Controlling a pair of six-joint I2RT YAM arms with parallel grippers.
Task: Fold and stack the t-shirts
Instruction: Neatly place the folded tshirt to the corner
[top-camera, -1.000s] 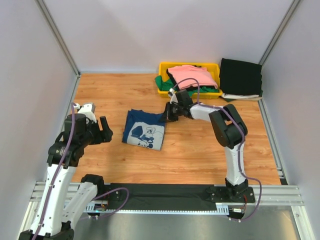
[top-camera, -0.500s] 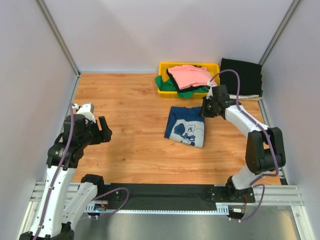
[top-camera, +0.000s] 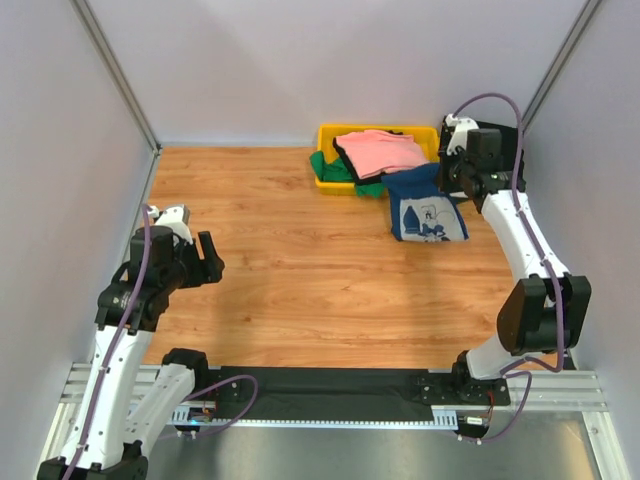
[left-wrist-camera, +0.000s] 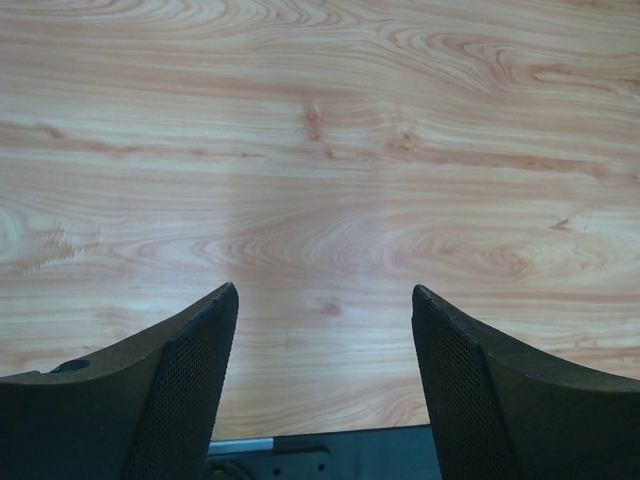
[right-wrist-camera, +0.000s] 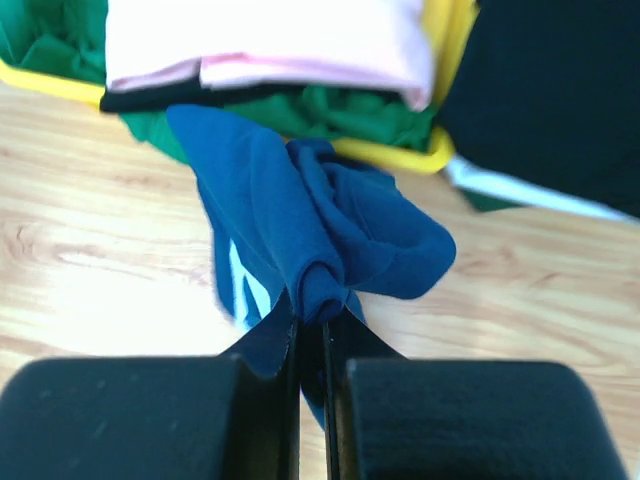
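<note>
Overhead spans table (top-camera: 300, 280); wrists close, apparently downward.

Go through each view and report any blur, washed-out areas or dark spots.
Top external: even light, sharp, no glare, navy t-shirt print legible. Left wrist: wood grain of the table crisp, left fingers dark in the foreground. Right wrist: pink t-shirt washed out to near white, the navy t-shirt's white print smeared, right fingers almost featureless black.

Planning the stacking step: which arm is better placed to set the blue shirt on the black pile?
Right: the right pincer is shut on the blue shirt, beside the black pile; the left pincer hangs open across the table.
</note>
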